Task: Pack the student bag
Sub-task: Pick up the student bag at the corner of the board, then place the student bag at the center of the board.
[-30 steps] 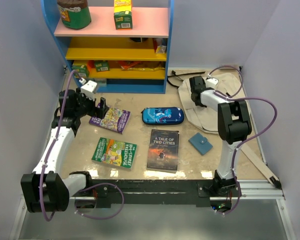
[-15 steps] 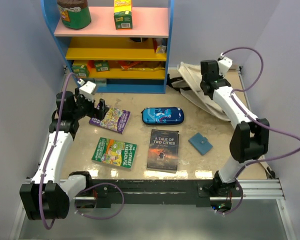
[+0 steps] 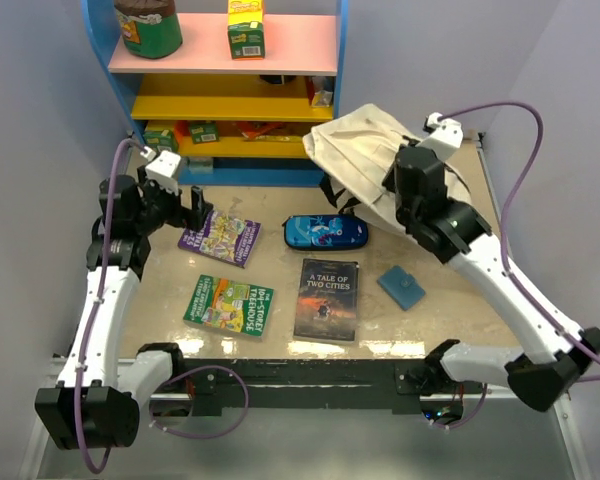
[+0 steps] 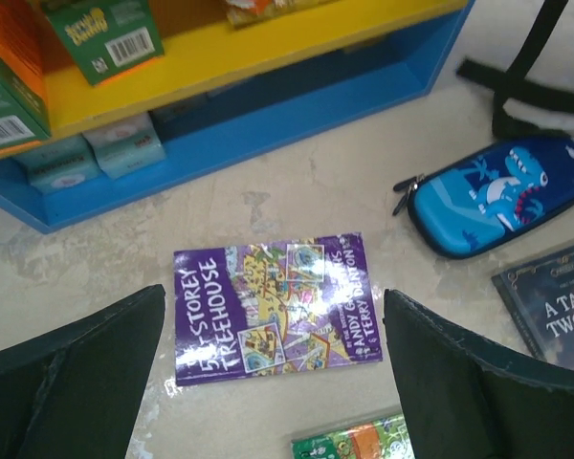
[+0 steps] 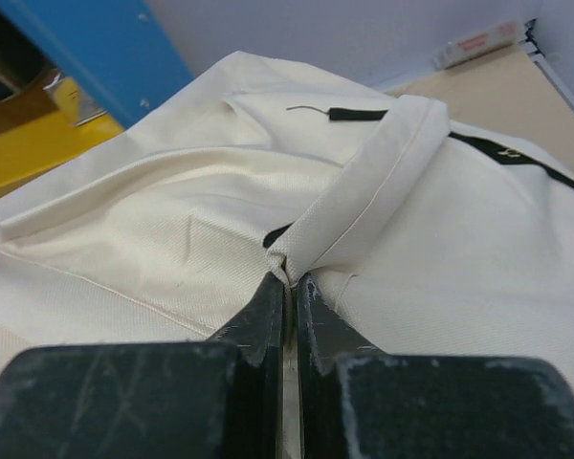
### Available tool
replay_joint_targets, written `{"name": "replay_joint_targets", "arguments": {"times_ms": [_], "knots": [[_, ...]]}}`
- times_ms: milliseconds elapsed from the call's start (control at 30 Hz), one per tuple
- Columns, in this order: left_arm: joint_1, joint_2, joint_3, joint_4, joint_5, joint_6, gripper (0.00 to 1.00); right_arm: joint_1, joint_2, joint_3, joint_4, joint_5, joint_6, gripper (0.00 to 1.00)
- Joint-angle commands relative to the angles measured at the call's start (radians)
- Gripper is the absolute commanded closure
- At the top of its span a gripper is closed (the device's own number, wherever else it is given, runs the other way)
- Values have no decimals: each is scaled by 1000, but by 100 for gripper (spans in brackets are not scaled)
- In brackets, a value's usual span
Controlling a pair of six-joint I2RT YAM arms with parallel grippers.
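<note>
The cream canvas student bag (image 3: 355,150) hangs lifted above the table's back right, held by my right gripper (image 3: 405,165), which is shut on a fold of its cloth (image 5: 292,268). Black strap ends (image 3: 332,195) dangle under it. My left gripper (image 3: 195,207) is open and empty, hovering above the purple Treehouse book (image 3: 220,238), seen between its fingers in the left wrist view (image 4: 273,306). On the table lie a green Treehouse book (image 3: 228,304), a dark "A Tale of Two Cities" book (image 3: 327,299), a blue dinosaur pencil case (image 3: 325,231) and a small blue wallet (image 3: 401,287).
A blue shelf unit (image 3: 230,90) with pink and yellow boards stands at the back, holding a jar, boxes and packets. Its blue base (image 4: 268,124) is close behind the purple book. Grey walls close in the left and right sides.
My right arm has swung forward and left, lifting the bag off the back right of the table into the air. My left gripper has shifted slightly above the purple book.
</note>
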Motion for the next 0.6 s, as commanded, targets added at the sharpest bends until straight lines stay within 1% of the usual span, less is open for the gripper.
{"name": "replay_joint_targets", "arguments": {"times_ms": [0,100,133,167,200,233,300,333,433,500,567], "knots": [[7,-4,121,-16,-47,-95,0,89,-110,-8,-2,104,-2,100],[7,10,163,-30,-136,-170,0,153,-98,57,-58,109,-34,100],[7,5,170,-29,-200,-205,0,205,-81,87,-108,127,-39,100],[8,1,175,-23,-243,-225,0,236,-51,140,-127,176,-42,100],[10,-8,181,-7,-289,-245,0,269,-35,157,-136,195,-48,100],[12,-28,181,5,-332,-266,0,335,-24,170,-124,212,-71,100],[18,-41,196,7,-348,-279,0,395,14,194,-92,248,-105,100],[18,-42,206,0,-345,-288,0,450,31,206,-61,264,-141,100],[19,-30,249,-42,-363,-309,0,541,121,274,0,313,-224,100],[19,-31,268,-56,-377,-316,0,576,166,335,33,339,-266,100],[21,-36,279,-56,-419,-316,0,624,226,381,102,354,-344,100]]}}
